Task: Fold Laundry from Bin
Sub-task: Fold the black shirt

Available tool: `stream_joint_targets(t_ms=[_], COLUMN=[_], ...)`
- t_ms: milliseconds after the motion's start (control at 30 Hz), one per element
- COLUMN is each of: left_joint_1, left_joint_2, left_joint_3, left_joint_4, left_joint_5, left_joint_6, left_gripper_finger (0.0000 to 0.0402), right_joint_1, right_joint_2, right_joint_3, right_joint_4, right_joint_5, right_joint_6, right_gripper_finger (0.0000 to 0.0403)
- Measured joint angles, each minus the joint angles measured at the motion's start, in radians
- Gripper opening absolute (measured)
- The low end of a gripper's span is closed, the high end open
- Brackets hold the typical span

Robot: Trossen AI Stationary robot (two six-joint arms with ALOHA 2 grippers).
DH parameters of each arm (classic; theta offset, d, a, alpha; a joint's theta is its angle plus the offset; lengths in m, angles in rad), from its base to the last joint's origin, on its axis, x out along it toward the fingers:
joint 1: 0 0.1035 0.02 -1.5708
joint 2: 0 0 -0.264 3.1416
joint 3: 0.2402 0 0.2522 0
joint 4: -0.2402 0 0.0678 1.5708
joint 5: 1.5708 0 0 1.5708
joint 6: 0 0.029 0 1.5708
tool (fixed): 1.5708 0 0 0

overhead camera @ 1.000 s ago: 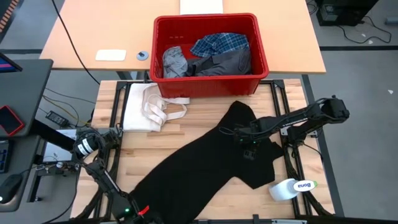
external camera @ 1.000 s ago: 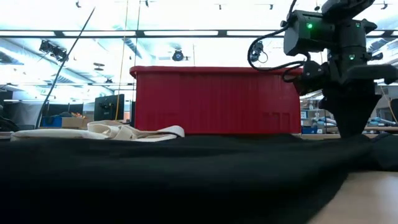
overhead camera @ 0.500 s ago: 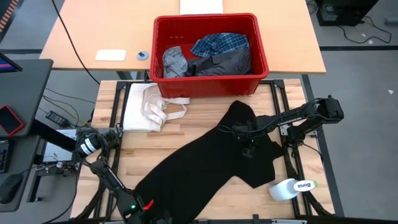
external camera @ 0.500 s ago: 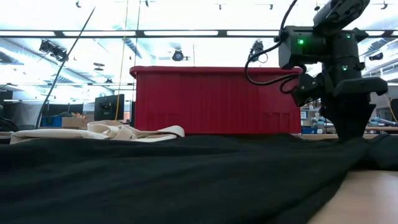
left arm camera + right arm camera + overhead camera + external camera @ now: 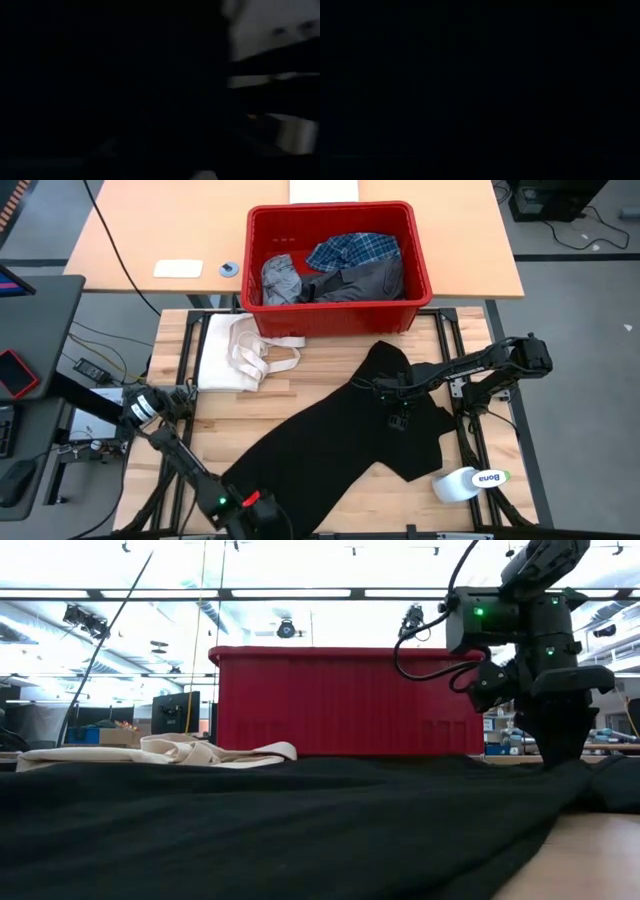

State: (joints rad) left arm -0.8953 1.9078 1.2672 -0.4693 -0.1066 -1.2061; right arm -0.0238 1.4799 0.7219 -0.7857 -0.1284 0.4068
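- We see the right gripper (image 5: pixel 397 417) pressed down onto the large black garment (image 5: pixel 330 440); its fingers are buried in dark cloth, so we cannot tell whether they pinch it or merely rest on it.
- In the low view the same right gripper (image 5: pixel 562 745) comes down from above and meets the black garment (image 5: pixel 280 820) at that cloth's far right part.
- Around the right gripper the black garment lies spread flat across the wooden table (image 5: pixel 215 425), running diagonally from beside the gripper towards the near left corner.
- The left gripper (image 5: pixel 262 518) sits at that near corner, at the garment's far end from the right gripper; we cannot tell how its fingers stand.
- Just beyond the right gripper stands the red bin (image 5: pixel 338 268), holding the plaid shirt (image 5: pixel 352 250), a light grey garment (image 5: pixel 280 280) and a dark grey garment (image 5: pixel 362 280).
- Left of the bin, well apart from the right gripper, lies a cream cloth with strap loops (image 5: pixel 245 350).
- On the near side of the right gripper a white bottle rests at the table's corner.
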Motion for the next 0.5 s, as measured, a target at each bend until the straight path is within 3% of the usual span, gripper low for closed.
stream_joint_targets(t_ms=[267, 500], left_joint_1=[0.009, -0.035], left_joint_2=[-0.045, -0.043], left_joint_3=[0.001, -0.015], left_joint_4=[-0.403, -0.339], left_joint_5=[0.016, -0.045], left_joint_6=[0.066, 0.15], left_gripper_finger=[0.0154, 0.0153], right_joint_1=[0.0, 0.0], right_joint_2=[0.0, 0.0], right_joint_3=[0.0, 0.0], right_joint_4=[-0.03, -0.024], right_joint_5=[-0.005, -0.007], right_joint_6=[-0.01, -0.01], right_gripper_finger=[0.0116, 0.0116])
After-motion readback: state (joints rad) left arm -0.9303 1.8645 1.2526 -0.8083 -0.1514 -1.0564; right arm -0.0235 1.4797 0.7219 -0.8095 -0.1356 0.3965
